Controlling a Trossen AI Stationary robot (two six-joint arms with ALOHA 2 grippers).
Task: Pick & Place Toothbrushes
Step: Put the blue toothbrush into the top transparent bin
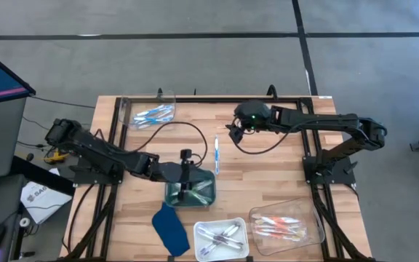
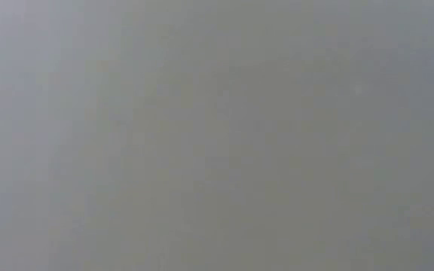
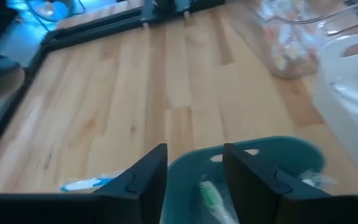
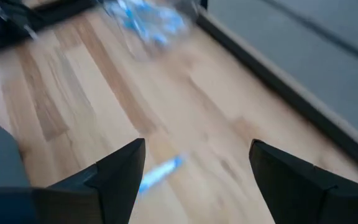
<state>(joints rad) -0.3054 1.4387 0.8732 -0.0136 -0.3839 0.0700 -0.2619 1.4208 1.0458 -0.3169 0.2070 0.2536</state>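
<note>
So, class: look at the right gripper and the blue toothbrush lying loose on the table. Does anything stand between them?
Nothing visible does. The right gripper hangs open beside the blue toothbrush, with only bare wooden table between them; the right wrist view shows the same.

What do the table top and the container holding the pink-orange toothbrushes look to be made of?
The table top looks like pale wood with a smooth finish: it shows joined planks with grain lines. The container holding the pink-orange toothbrushes looks like clear, glossy plastic: the wood shows through its walls. Glass cannot be ruled out.
</note>
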